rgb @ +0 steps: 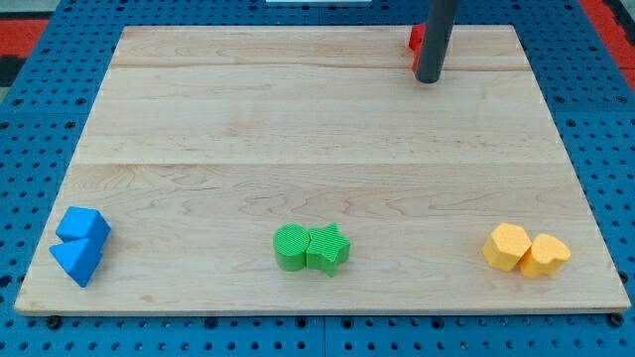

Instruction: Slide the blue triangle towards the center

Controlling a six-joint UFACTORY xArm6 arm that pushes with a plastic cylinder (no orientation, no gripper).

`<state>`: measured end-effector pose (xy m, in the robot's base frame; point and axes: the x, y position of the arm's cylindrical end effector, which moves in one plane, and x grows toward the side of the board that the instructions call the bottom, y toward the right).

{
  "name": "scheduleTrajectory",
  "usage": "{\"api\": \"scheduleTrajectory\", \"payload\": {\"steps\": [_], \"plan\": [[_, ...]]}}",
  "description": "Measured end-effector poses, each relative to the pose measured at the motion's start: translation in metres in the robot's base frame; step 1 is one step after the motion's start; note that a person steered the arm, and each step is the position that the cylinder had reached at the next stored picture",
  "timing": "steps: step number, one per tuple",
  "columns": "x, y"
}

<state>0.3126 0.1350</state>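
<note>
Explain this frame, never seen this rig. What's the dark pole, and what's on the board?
The dark pole is the end of a robot arm: a plain rod, no gripper. Its lower end, my tip, slides on the wooden board and pushes blocks; it holds nothing. There is one camera, looking down at the board at a slant.

Along the view's bottom edge sit three pairs of blocks: two blue blocks at the left, the lower being the blue triangle, the other touching it; a green cylinder against a green star; two yellow blocks at the right. A red block shows partly behind the rod at the top. The tip is far from the blue triangle.
</note>
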Motion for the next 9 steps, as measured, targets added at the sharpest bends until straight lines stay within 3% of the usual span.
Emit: {"api": "scheduleTrajectory", "payload": {"steps": [1, 3, 5, 8, 9], "plan": [[0.051, -0.048], [0.162, -0.208], [0.290, -0.290], [0.305, -0.438], [0.282, -0.433]]}}
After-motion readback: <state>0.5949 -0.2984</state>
